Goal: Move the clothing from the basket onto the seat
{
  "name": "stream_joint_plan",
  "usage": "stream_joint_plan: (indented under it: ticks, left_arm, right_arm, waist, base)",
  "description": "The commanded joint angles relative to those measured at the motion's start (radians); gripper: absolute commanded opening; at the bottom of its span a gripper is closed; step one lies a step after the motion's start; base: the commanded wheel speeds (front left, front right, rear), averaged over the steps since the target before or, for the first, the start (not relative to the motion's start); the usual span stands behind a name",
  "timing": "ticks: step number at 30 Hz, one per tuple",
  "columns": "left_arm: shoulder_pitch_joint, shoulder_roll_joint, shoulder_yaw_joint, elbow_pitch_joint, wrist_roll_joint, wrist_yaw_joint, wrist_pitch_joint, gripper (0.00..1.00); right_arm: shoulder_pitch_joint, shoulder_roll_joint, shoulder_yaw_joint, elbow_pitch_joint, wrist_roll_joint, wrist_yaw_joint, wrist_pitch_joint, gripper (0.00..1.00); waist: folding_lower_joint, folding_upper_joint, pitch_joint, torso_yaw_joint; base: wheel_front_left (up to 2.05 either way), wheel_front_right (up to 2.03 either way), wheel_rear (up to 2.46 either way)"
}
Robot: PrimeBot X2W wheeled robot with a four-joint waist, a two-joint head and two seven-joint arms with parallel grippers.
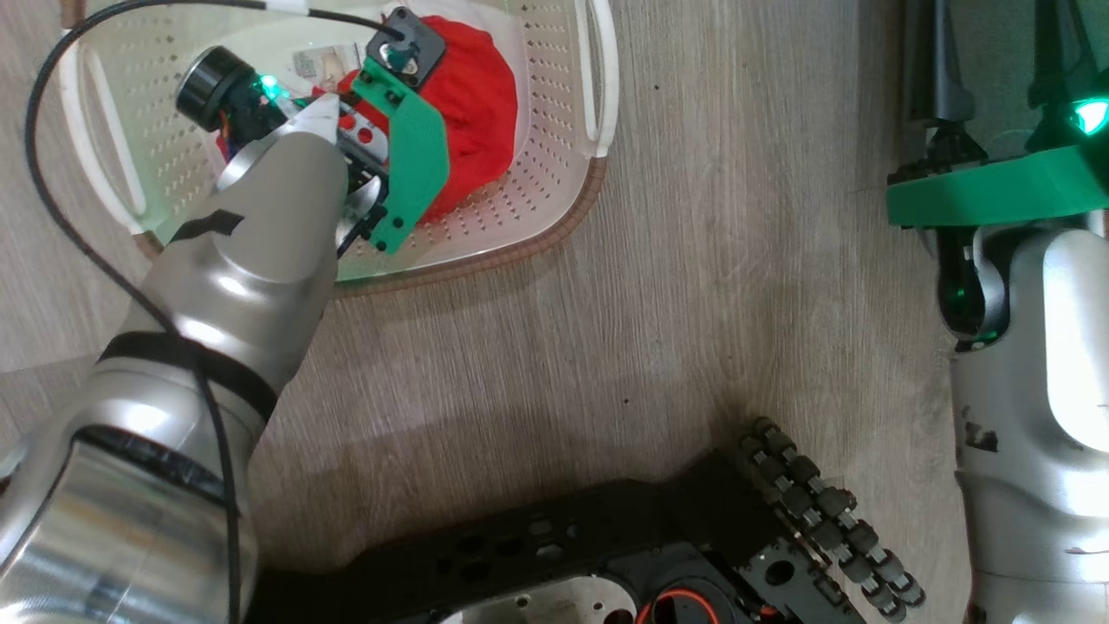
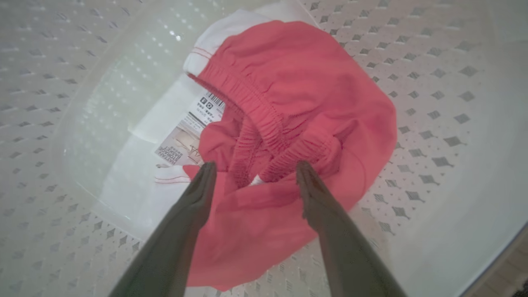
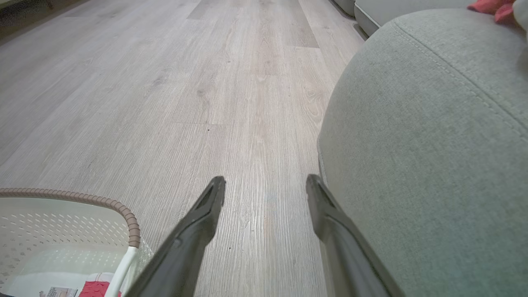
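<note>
Left claw (image 2: 253,169) wide open over bunched clothing (image 2: 321,82) in basket (image 2: 445,82), waistband (image 2: 255,107) up, right claw (image 3: 266,183) wide beside seat (image 3: 433,144)

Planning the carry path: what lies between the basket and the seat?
In the right wrist view, bare wood floor runs between the basket and the seat; the open right gripper hangs above that stretch.

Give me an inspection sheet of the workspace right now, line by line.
Surface: pale wood-plank floor.
Job's things: red garment bunched in the basket, partly over its label; seat with red fabric at its far top edge.
Clutter: nothing seen.
Grippers: left gripper open, fingers either side of the garment's gathered band; right gripper open above the floor, beside the seat.
Cables: black cable looping along the left arm.
Surroundings: robot's dark wheeled base.
</note>
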Motion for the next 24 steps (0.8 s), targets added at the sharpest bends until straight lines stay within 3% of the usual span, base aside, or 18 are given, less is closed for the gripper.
stream_joint_plan:
  ticks: [1,9,24]
  left_arm:
    - [-0.013,0.004,-0.009,-0.015,-0.02,-0.001,0.014,1.0]
    - [-0.042,0.043,-0.128,-0.014,-0.142,-0.001,0.068,1.0]
    - [-0.08,0.088,-0.259,0.0,-0.253,-0.001,0.078,1.0]
  right_arm:
    - [0.025,0.002,0.01,-0.032,0.007,0.0,-0.006,1.0]
    - [0.034,0.002,0.014,-0.034,0.02,0.0,-0.006,1.0]
    - [0.031,0.002,0.014,-0.045,0.024,0.0,-0.006,1.0]
  waist:
    - [-0.0001,0.0001,0.003,-0.001]
    - [-0.0001,0.0001,0.032,-0.007]
    - [-0.0001,0.0001,0.083,-0.009]
  base:
    - [0.0,0.0,0.0]
    - [0.0,0.0,0.0]
    - [0.0,0.0,0.0]
